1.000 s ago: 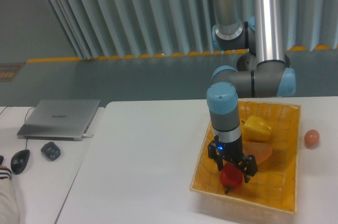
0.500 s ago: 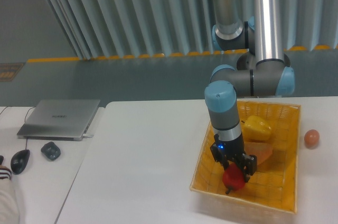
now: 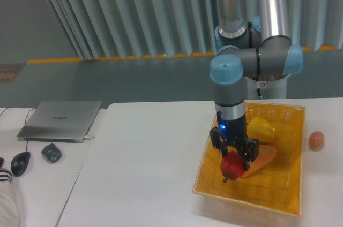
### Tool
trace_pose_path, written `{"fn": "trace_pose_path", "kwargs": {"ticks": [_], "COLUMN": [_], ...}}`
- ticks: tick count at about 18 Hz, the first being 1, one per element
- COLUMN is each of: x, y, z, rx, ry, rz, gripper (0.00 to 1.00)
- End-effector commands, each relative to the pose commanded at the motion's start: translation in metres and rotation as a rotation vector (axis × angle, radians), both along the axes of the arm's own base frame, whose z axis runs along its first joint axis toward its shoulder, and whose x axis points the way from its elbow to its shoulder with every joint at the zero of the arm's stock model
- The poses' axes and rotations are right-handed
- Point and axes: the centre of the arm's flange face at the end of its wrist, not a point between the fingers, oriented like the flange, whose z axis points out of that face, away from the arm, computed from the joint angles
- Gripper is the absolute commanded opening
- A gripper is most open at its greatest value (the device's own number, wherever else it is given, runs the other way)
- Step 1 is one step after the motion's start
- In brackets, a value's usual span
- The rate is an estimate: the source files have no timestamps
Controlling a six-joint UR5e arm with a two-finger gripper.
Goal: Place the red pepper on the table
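While gripper [image 3: 233, 158]-held, red pepper [image 3: 232, 167] points stem-down.

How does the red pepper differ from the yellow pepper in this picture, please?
The red pepper is red and held in the gripper; the yellow pepper is yellow and lies free in the basket. The red one is nearer the camera, the yellow one nearer the far rim. Both look alike in size.

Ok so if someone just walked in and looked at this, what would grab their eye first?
Probably the gripper, closed on the red pepper over the yellow woven basket at the right of the white table. Next, the yellow pepper and an orange vegetable in the basket, with a small orange-pink ball just outside it to the right. A closed laptop lies on the desk far left.
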Motion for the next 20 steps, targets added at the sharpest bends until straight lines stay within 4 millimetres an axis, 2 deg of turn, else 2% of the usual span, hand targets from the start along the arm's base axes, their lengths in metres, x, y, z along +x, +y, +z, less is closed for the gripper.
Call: {"fn": "trace_pose_path", "kwargs": {"ticks": [5,10,14,17,20], "x": [-0.089,-0.151,-0.188,-0.202,-0.205], "y": [-0.054,-0.104,-0.138,-0.145,-0.143], "z": [0.005,0.005,-0.009,-0.028,-0.045], "rx": [0.005,0.008,-0.026,-0.048,-0.064], "ry": [0.013,0.024,0.027,0.014,-0.003], "rz": [-0.046,-0.093,-0.144,-0.183,-0.203], "gripper": [0.37,0.37,0.37,0.37,0.38]}}
